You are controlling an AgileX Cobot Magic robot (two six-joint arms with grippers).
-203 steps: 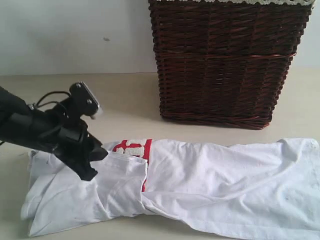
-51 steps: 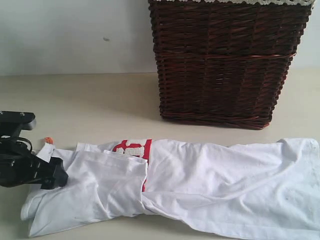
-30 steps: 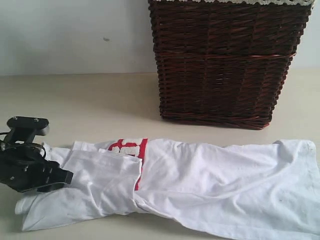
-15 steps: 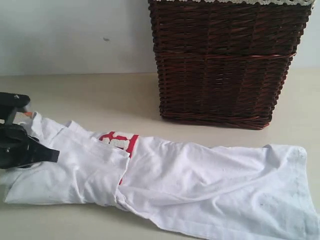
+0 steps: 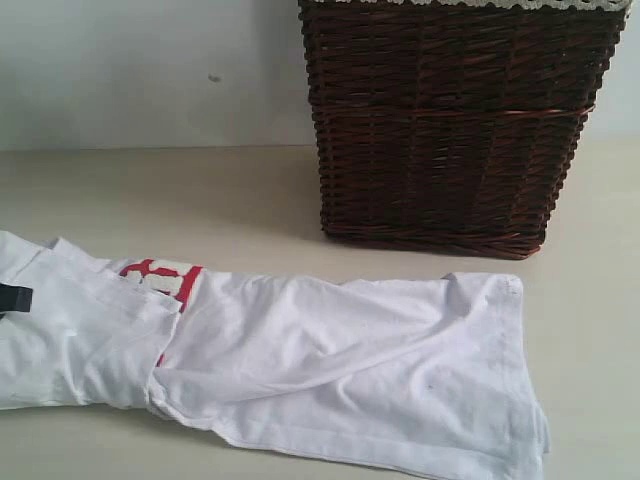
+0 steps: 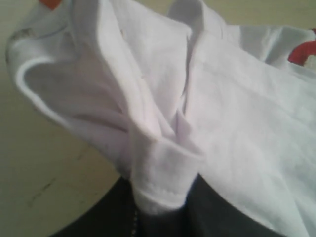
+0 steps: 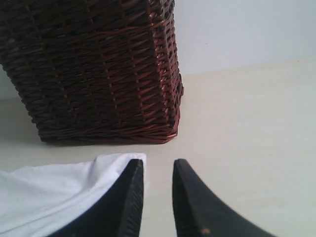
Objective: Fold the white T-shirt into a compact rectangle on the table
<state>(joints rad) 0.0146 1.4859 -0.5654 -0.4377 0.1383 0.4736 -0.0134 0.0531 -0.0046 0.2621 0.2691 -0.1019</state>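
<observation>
**Left gripper** [image 6: 165,213]. In the left wrist view we see its dark jaws clenched on a bunched, stitched hem of the white T-shirt [image 6: 232,113]. The cloth rises out of the grasp in several folds. In the exterior view we find only a small black tip of this gripper [image 5: 12,297], at the frame's left edge against the shirt.

**Right gripper** [image 7: 157,170]. We see its two black jaws standing a narrow gap apart with nothing between them, over the tabletop [image 7: 247,123]. One jaw overlaps a corner of the shirt [image 7: 54,192] in the view, but is well clear of it.

**Differences between views.** The exterior view alone shows most of the garment [image 5: 340,360]. It lies as a long creased band across the pale tabletop [image 5: 200,200], in front of the dark brown wicker basket [image 5: 450,130], and runs out of frame at the left. Only the left wrist view shows the orange tag [image 6: 49,3], cut off by the frame edge. The right wrist view shows the basket [image 7: 98,69] close up, standing apart from the shirt corner.

**Writing.** We see white letters outlined in red [image 5: 160,281] half hidden under a fold; we cannot read them. A red fragment [image 6: 303,52] also shows in the left wrist view.
</observation>
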